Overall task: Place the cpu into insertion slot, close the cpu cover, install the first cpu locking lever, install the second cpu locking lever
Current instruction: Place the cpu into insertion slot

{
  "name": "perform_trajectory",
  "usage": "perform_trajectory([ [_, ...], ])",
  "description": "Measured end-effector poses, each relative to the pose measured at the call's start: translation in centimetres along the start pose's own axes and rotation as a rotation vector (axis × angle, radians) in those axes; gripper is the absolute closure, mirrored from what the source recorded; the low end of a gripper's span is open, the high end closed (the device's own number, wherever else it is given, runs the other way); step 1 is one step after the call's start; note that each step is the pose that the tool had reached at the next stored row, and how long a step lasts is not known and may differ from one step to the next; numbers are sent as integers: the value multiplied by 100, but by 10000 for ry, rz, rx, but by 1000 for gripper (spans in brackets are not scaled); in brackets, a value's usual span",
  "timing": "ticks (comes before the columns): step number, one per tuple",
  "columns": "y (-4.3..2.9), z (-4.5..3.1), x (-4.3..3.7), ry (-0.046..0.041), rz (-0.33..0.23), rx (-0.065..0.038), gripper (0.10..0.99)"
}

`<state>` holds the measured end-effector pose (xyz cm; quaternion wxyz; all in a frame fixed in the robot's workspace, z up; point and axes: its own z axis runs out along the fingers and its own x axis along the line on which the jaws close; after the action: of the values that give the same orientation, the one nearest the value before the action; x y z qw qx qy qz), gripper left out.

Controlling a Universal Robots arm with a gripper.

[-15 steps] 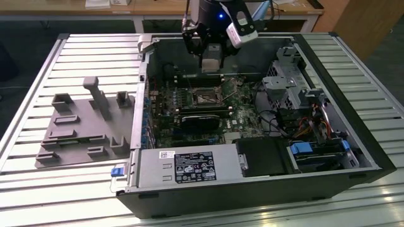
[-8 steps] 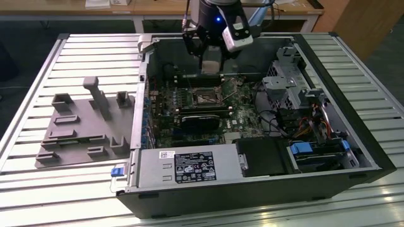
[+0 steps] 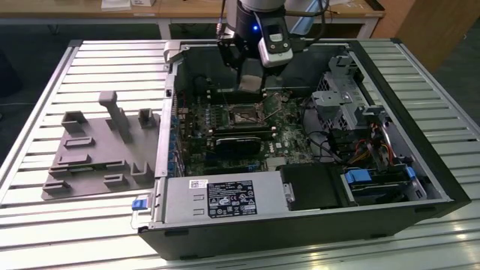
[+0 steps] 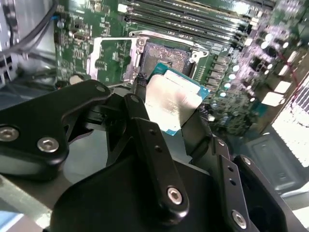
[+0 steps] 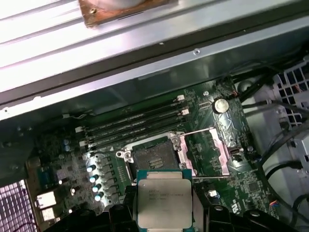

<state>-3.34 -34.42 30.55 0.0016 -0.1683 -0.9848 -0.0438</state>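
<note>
Finding: jaws clamped on the cpu (image 5: 163, 205), held near the uncovered insertion slot (image 5: 154, 155). Risk: a tilted or offset descent could damage socket contacts.

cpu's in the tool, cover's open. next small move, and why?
Probably shift the tool sideways toward the insertion slot before lowering. In both wrist views the cpu appears offset from the slot, held clear above the board. The cpu cover is swung open beside it, so the slot looks unobstructed.
</note>
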Motion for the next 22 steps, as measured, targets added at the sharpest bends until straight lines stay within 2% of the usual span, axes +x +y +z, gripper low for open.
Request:
perform_trajectory([
  [22, -13, 151, -3, -345, 4001, -72, 545],
])
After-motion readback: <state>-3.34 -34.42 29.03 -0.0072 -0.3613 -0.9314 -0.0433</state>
